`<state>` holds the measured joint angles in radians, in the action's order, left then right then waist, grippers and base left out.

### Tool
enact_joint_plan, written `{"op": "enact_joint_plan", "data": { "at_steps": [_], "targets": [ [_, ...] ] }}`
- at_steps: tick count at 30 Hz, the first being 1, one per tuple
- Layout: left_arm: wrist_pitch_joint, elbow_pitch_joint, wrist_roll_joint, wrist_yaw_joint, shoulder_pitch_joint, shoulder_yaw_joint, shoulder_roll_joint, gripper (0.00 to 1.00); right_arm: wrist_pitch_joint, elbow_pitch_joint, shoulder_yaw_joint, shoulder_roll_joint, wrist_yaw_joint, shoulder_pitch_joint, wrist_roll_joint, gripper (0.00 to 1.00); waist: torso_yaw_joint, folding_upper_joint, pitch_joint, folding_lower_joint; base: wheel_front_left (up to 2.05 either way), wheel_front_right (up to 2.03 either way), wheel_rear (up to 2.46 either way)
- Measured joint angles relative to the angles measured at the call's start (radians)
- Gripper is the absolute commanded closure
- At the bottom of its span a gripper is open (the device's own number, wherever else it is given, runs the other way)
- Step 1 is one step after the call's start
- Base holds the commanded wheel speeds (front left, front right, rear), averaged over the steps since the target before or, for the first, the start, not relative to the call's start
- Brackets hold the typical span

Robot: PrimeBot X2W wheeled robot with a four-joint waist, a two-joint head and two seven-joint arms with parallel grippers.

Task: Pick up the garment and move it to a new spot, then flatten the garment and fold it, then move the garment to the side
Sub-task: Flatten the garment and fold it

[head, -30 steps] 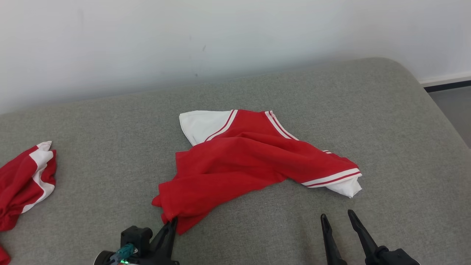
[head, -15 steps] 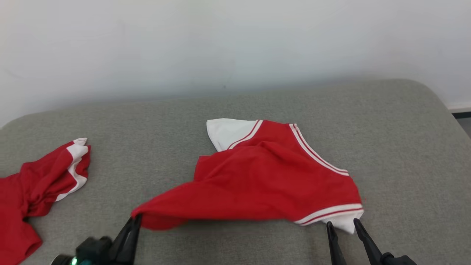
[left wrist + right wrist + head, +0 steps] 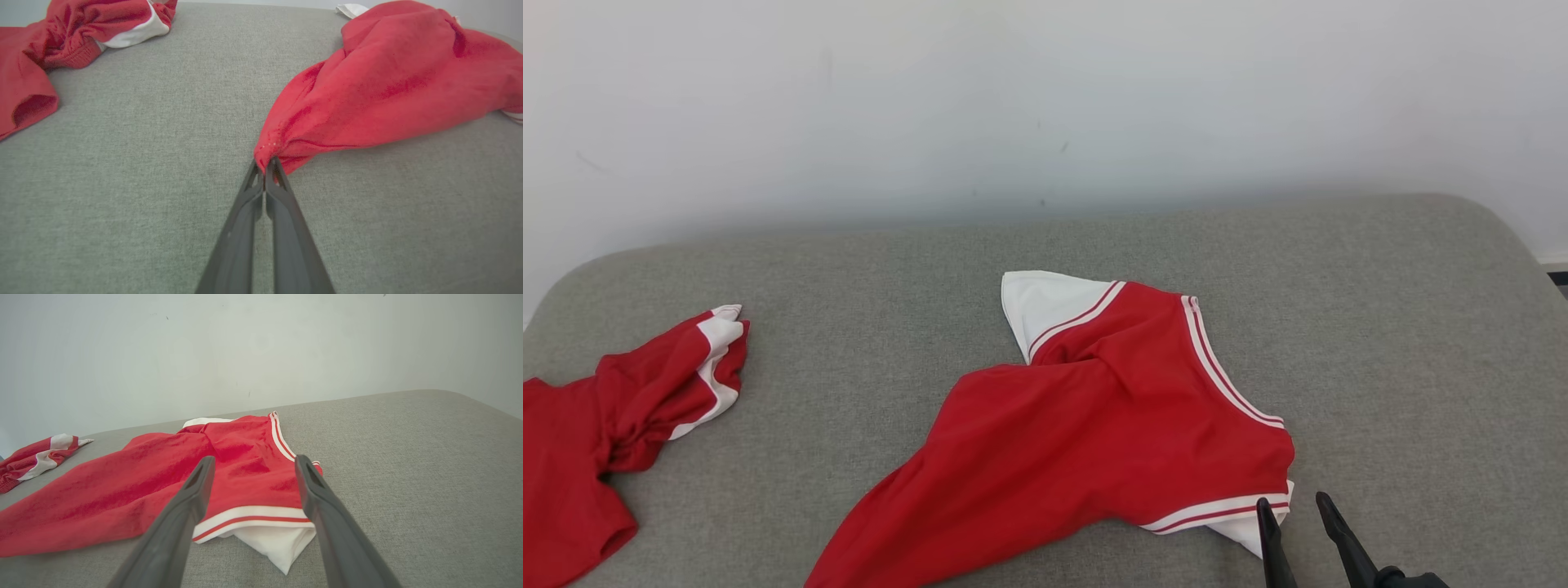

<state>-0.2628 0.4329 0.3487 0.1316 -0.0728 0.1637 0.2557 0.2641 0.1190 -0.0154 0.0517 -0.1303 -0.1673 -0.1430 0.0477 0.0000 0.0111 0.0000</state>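
Cushion: you have a broad grey upholstered cushion [image 3: 866,269] under everything, with a pale wall [image 3: 1045,98] behind it; two pieces of clothing lie on it, well apart.
Garment: your task piece, the red garment [image 3: 1094,425], lies at the middle of the cushion. Its body is drawn into a long red run toward the lower left of the head view and leaves that view at the bottom edge. One white sleeve [image 3: 1045,306] points toward the wall; the other, below a red-and-white striped hem [image 3: 1217,513], lies at the near right.
Second garment: a crumpled red and white second garment [image 3: 605,425] sits at the far left of the cushion.
Change: a second ago your garment was bunched in a heap; now it is stretched out flatter and longer toward the left arm. The whole head view has shifted too, so take that part as camera motion.
Left gripper: the left gripper [image 3: 265,163] has its fingers [image 3: 245,228] pressed together on a red corner of the garment, which puckers at the tips just above the cushion.
Right gripper: the right gripper [image 3: 1290,500] has its fingers [image 3: 179,522] spread wide with nothing held. In the right wrist view the striped hem and near white sleeve lie between and just beyond the tips; you cannot tell whether a tip touches the cloth.
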Motion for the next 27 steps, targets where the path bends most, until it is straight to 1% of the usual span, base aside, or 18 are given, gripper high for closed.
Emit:
{"op": "enact_joint_plan", "data": {
  "at_steps": [1,2,6,13,15,16,18,21,23,27],
  "targets": [
    [0.000,0.020,0.001,0.000,0.001,0.005,-0.007,0.54,0.000,0.001,0.001,0.000,0.000,-0.002,-0.001,0.00,0.000,0.0000,0.002,0.0000,0.00,0.00,0.00],
    [0.000,0.029,-0.006,0.000,0.001,0.006,-0.012,0.00,0.000,0.002,0.003,0.000,0.000,-0.002,-0.001,0.00,-0.001,0.0000,0.005,0.0000,0.00,0.00,0.00],
    [0.000,-0.004,-0.010,0.000,0.014,-0.021,-0.036,0.00,0.000,0.003,0.017,0.000,0.000,-0.003,-0.003,0.00,-0.009,0.0000,0.014,0.0000,0.00,0.00,0.00],
    [0.000,-0.142,-0.019,0.000,0.014,-0.111,-0.061,0.00,0.000,0.000,0.055,0.000,0.000,-0.002,-0.004,0.00,-0.031,-0.0001,0.023,0.0000,0.00,0.00,0.00],
    [0.000,-0.183,-0.040,0.000,0.014,-0.145,-0.073,0.00,0.000,-0.001,0.065,0.000,0.000,-0.002,-0.004,0.00,-0.036,0.0000,0.024,0.0000,0.00,0.00,0.00],
    [0.000,-0.235,-0.065,0.000,0.014,-0.185,-0.089,0.00,0.000,-0.001,0.077,0.000,0.000,-0.001,-0.004,0.00,-0.039,0.0000,0.025,0.0000,0.00,0.00,0.00],
    [0.000,-0.283,-0.100,-0.001,0.016,-0.231,-0.103,0.00,0.000,0.002,0.091,0.000,0.000,-0.001,-0.004,0.00,-0.042,0.0000,0.026,0.0000,0.00,0.00,0.00],
    [0.000,-0.341,-0.146,-0.013,0.014,-0.292,-0.133,0.00,0.000,0.021,0.111,0.000,0.000,-0.001,-0.002,0.00,-0.043,0.0000,0.028,0.0000,0.00,0.00,0.00],
    [0.000,-0.367,-0.182,-0.019,0.006,-0.316,-0.142,0.00,0.000,0.042,0.121,0.000,0.000,-0.001,0.000,0.00,-0.042,0.0000,0.030,0.0000,0.00,0.00,0.00],
    [0.000,-0.367,-0.230,-0.017,-0.015,-0.333,-0.147,0.00,0.000,0.104,0.120,0.000,0.000,0.021,0.033,0.00,-0.039,0.0000,0.029,-0.0001,0.00,0.00,0.00]
  ]
}}
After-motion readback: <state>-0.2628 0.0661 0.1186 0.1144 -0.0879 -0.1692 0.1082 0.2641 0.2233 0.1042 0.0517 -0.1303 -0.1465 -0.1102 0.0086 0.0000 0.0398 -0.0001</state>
